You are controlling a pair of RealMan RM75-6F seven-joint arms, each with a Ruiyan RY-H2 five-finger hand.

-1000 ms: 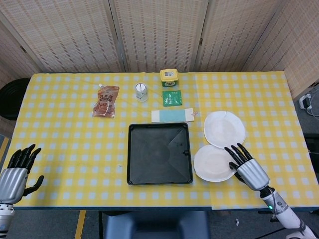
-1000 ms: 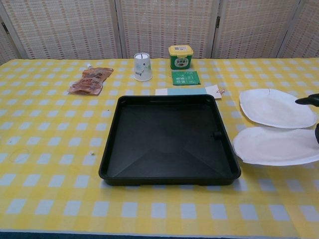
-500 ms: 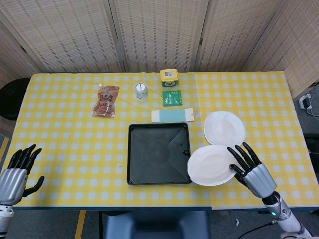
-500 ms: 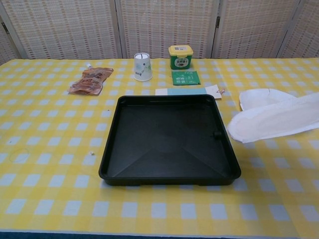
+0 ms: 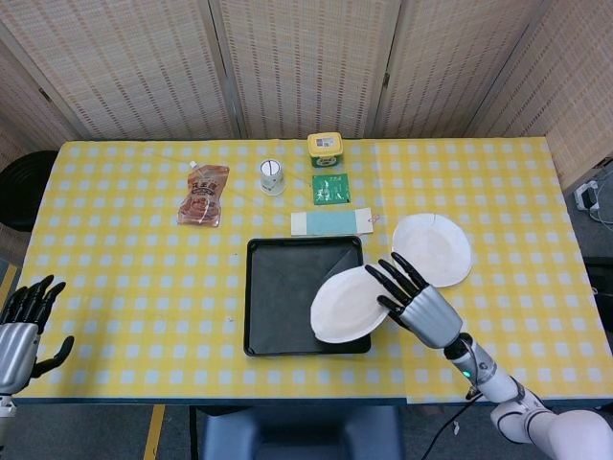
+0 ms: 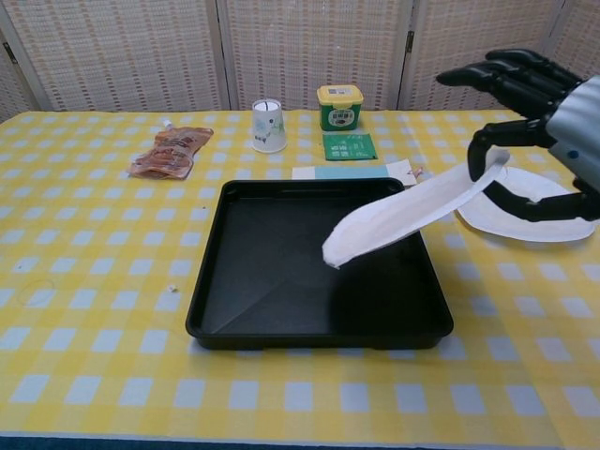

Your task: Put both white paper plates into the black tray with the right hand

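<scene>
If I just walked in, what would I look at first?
Probably the big silver and black right hand holding a white paper plate tilted in the air over the black tray in the middle of the yellow checked table. A second white plate lies flat just right of the tray.

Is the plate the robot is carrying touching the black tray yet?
Apart. In the chest view the held plate hangs tilted in the right hand, its low edge clearly above the black tray floor.
</scene>
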